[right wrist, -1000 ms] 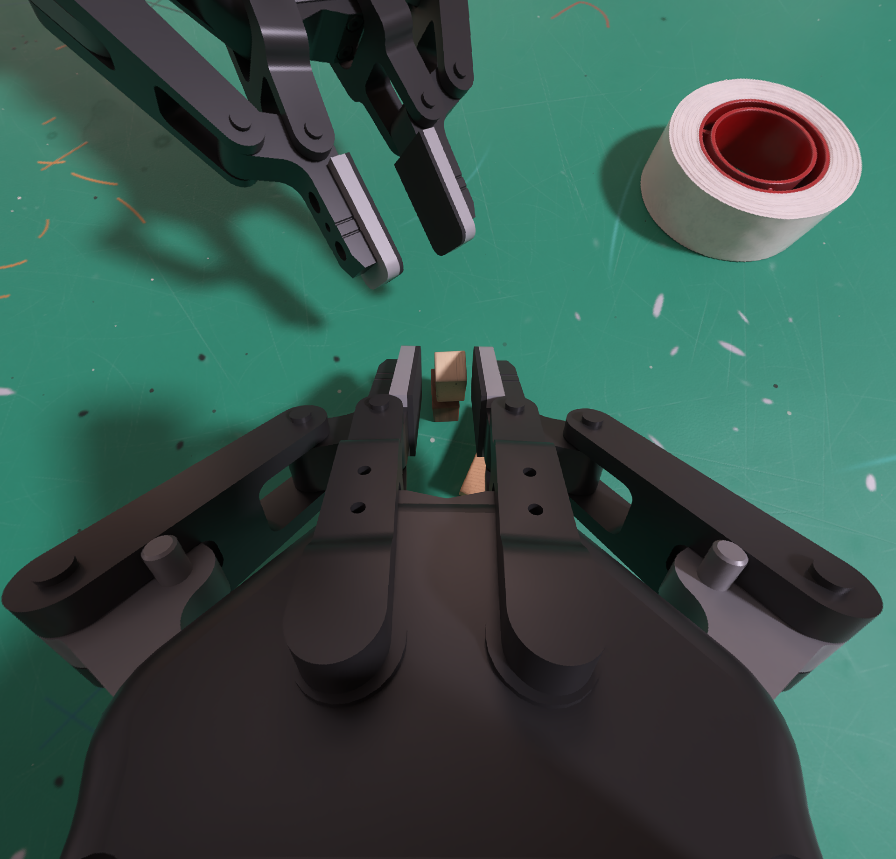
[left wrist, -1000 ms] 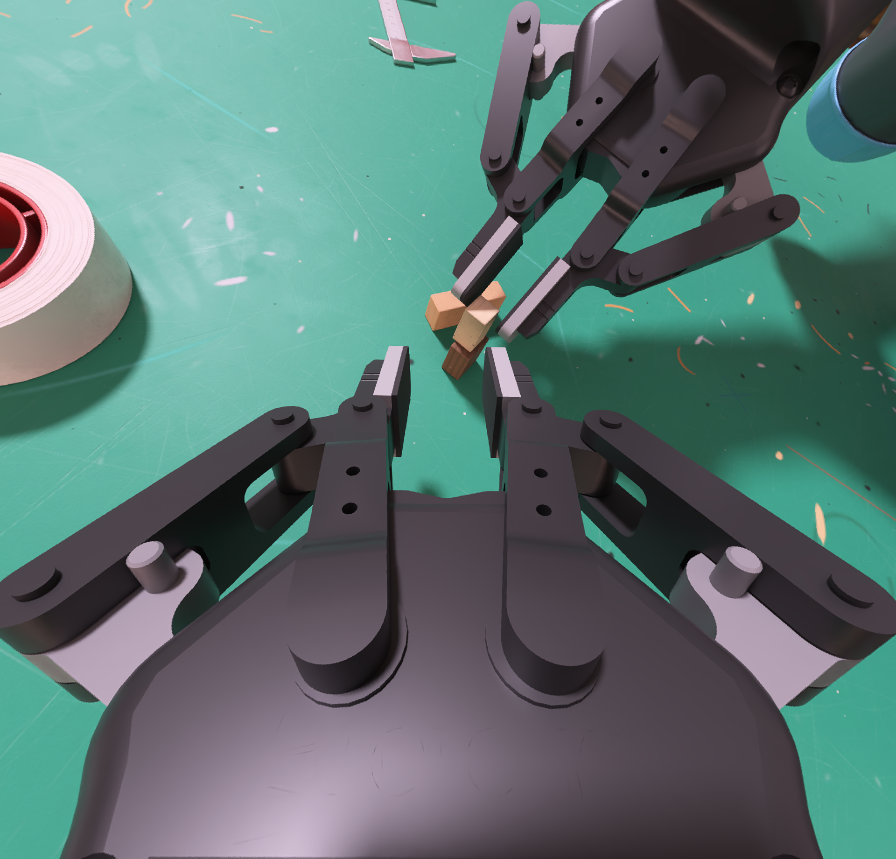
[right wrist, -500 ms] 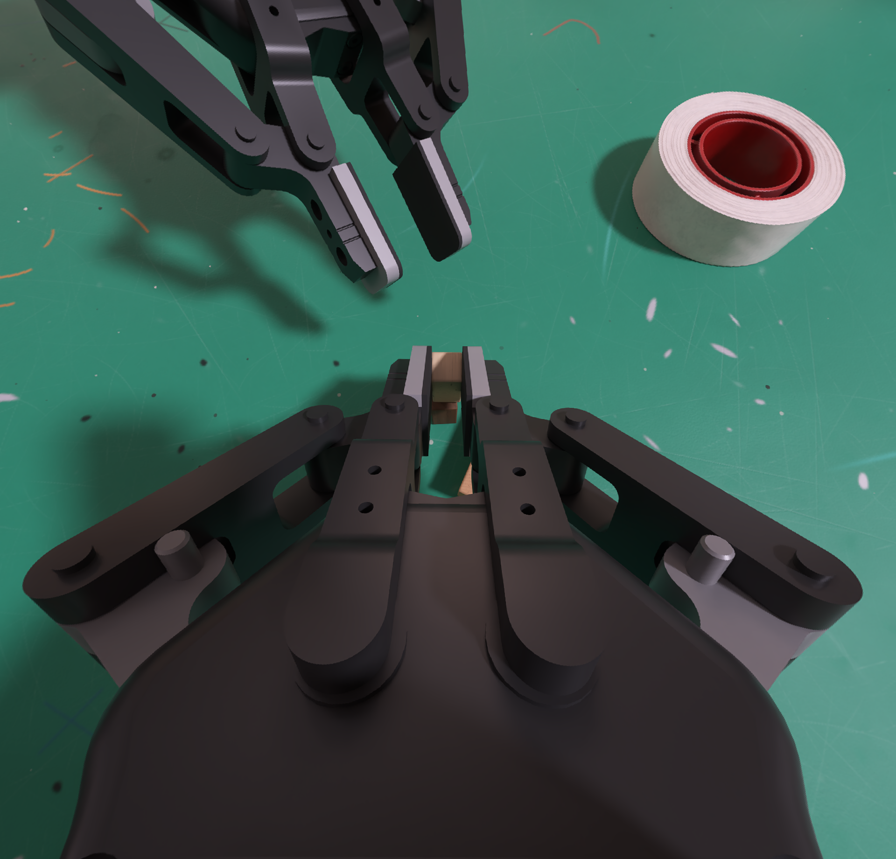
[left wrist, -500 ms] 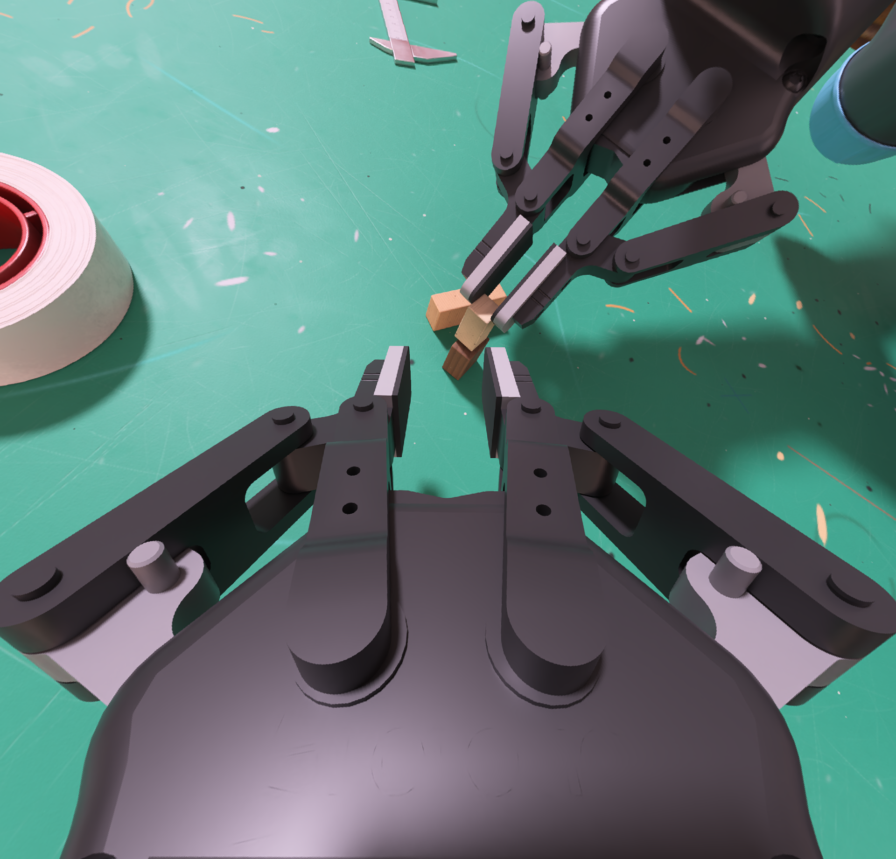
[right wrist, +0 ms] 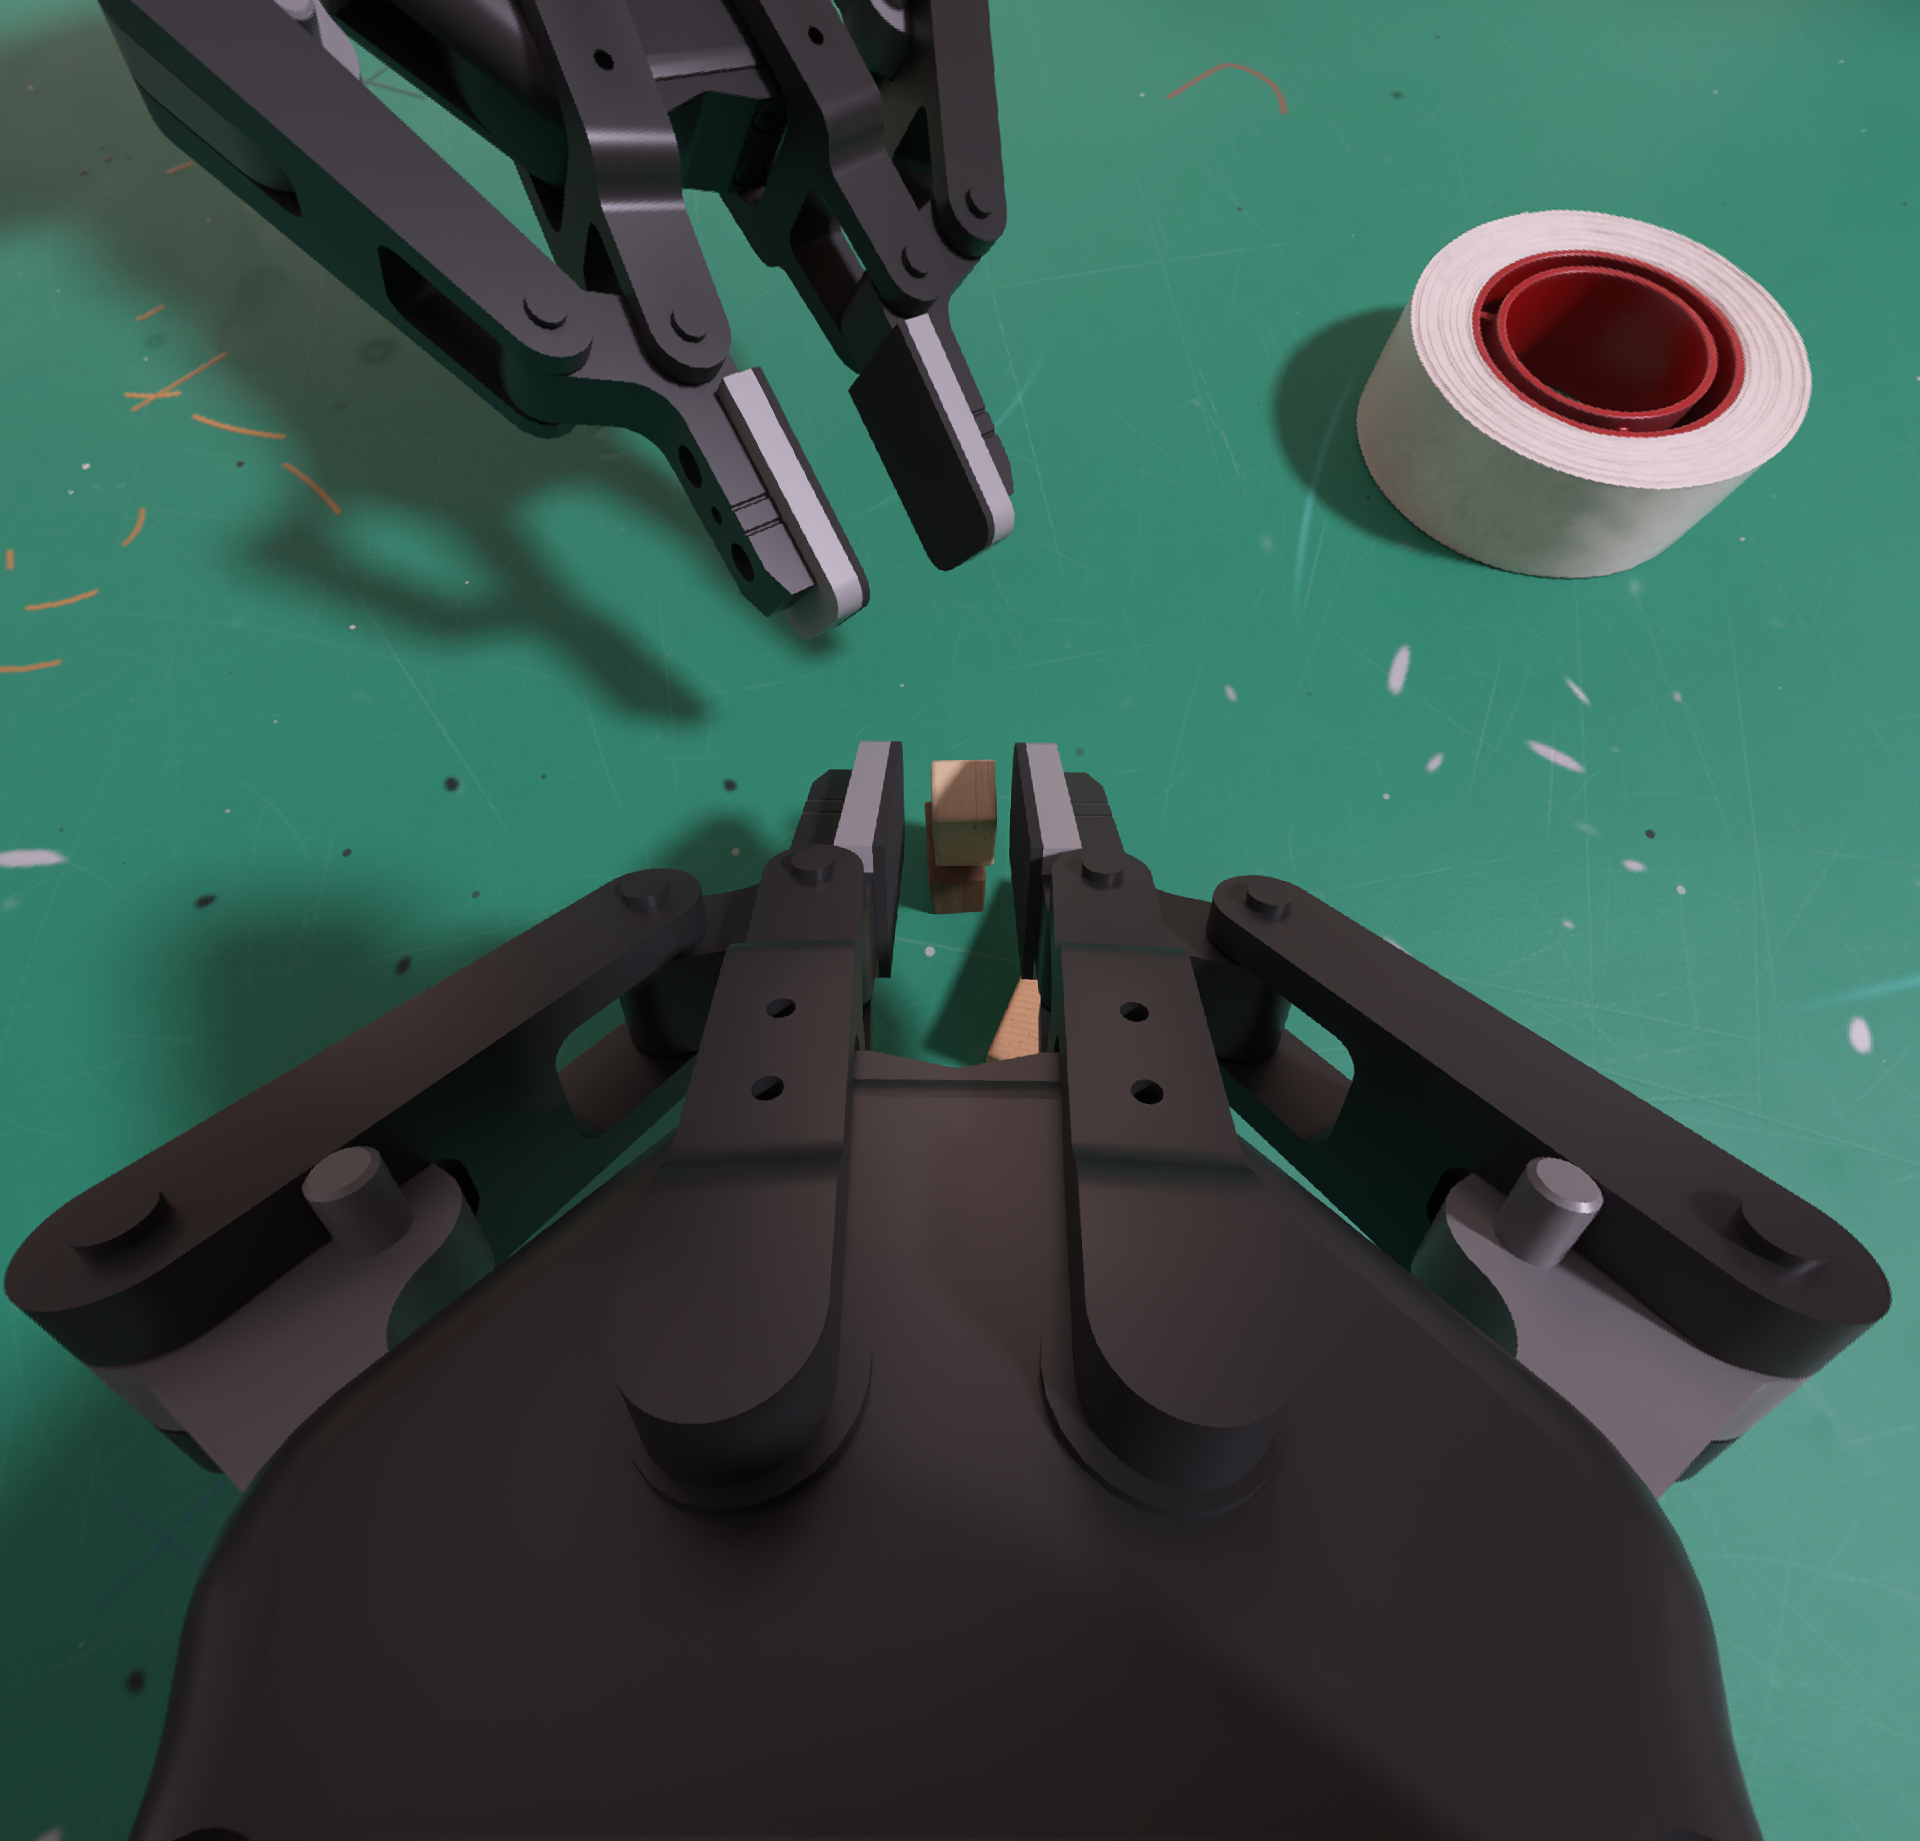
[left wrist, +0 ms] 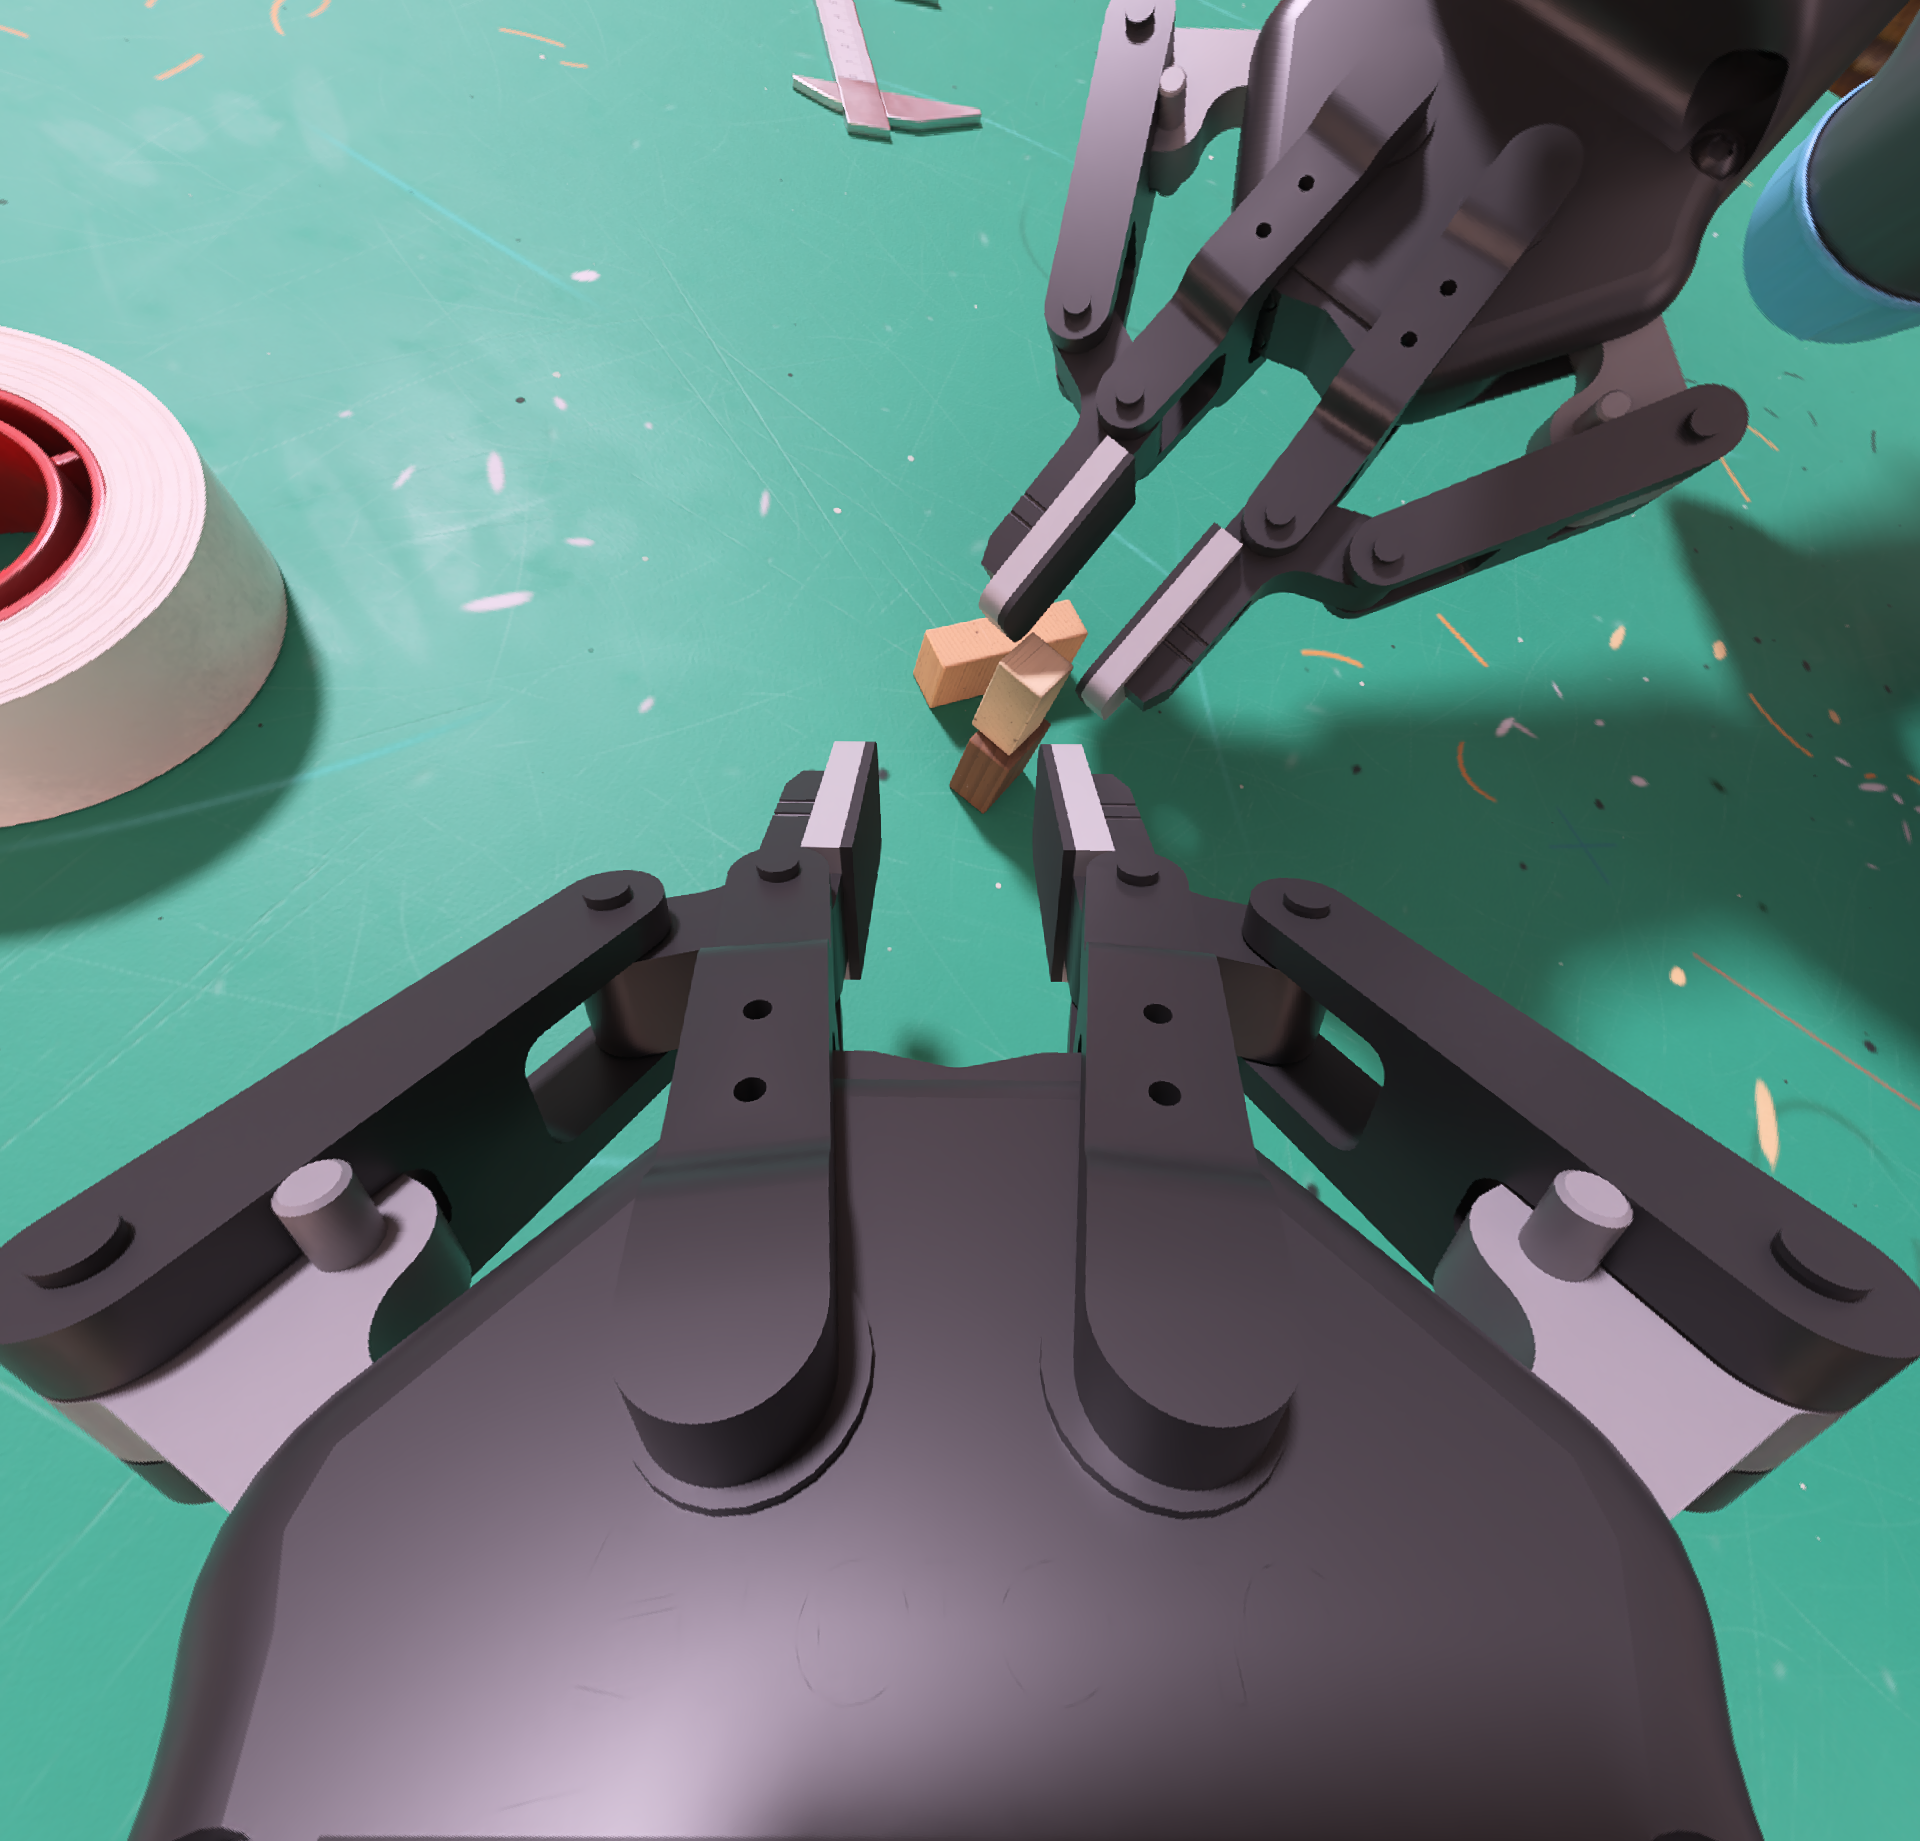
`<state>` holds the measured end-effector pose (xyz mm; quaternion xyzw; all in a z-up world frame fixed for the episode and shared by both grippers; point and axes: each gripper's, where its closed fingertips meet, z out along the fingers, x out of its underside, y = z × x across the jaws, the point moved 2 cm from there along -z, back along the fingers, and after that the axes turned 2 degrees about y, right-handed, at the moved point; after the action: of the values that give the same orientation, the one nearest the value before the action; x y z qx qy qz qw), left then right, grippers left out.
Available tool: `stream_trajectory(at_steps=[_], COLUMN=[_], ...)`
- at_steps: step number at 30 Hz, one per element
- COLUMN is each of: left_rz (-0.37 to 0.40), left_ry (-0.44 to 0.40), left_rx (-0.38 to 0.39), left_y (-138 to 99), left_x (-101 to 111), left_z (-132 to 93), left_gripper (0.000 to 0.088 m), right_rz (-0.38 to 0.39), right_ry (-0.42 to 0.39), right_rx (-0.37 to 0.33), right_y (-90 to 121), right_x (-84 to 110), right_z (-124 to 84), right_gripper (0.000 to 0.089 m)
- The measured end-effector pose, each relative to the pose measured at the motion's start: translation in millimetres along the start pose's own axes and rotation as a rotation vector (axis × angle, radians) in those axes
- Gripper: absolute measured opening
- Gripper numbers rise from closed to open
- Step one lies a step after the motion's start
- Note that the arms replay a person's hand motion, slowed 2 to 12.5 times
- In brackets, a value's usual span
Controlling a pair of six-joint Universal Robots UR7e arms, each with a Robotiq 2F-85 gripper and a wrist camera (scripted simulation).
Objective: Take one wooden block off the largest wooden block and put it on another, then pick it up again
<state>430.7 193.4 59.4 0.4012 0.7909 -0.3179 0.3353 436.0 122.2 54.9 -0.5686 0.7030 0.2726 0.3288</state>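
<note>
We find the pale block (left wrist: 1023,695) stacked on a darker brown block (left wrist: 985,771), which stands on the green mat (left wrist: 623,337). An orange-tan block (left wrist: 954,659) lies just behind, its middle partly hidden by a finger. The right gripper (right wrist: 954,815) straddles the pale block — jaws parted, gaps showing on both sides. The left gripper (left wrist: 954,804) hovers near, jaws apart and empty. A tape roll (right wrist: 1579,399) sits well apart, cut off in the left wrist view.
</note>
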Motion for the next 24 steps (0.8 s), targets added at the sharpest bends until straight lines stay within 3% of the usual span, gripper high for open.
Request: stream_trajectory(at_steps=[9, 16, 24], left_rz=[0.001, -0.001, -0.001], left_ry=[0.002, 0.002, 0.000], left_rx=[-0.001, -0.001, -0.001], left_y=[0.0, 0.1, 0.1], left_x=[0.1, 0.2, 0.1], left_z=[0.2, 0.2, 0.1], left_gripper=[0.0271, 0.0271, 0.0271], right_rz=[-0.024, -0.039, -0.042], right_ry=[0.033, 0.055, 0.052], right_rx=[0.011, 0.019, 0.026], right_y=[1.2, 1.5, 1.0], right_x=[2.4, 4.2, 3.9], right_z=[3.3, 5.5, 5.4], right_gripper=[0.0171, 0.0108, 0.0111])
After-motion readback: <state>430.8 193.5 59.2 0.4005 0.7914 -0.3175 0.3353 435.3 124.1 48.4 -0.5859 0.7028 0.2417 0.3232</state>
